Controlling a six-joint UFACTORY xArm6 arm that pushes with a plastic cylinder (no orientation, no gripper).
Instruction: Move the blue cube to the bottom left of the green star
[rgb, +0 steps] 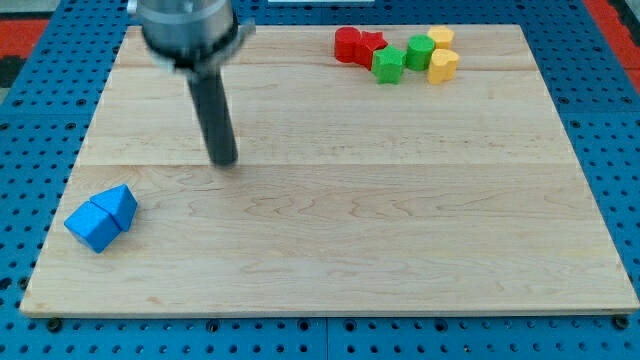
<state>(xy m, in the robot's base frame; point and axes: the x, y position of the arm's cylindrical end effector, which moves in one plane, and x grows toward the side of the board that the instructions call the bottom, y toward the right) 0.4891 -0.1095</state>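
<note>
Wooden board (330, 230): my tip (224, 160) up and to the right of blue cube (91, 226)

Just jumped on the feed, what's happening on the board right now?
My tip rests on the board's upper left part, touching no block. The blue cube sits at the lower left against a blue triangular block. The green star is far off at the top, clustered with red, green and yellow blocks, so the push hasn't begun.
</note>
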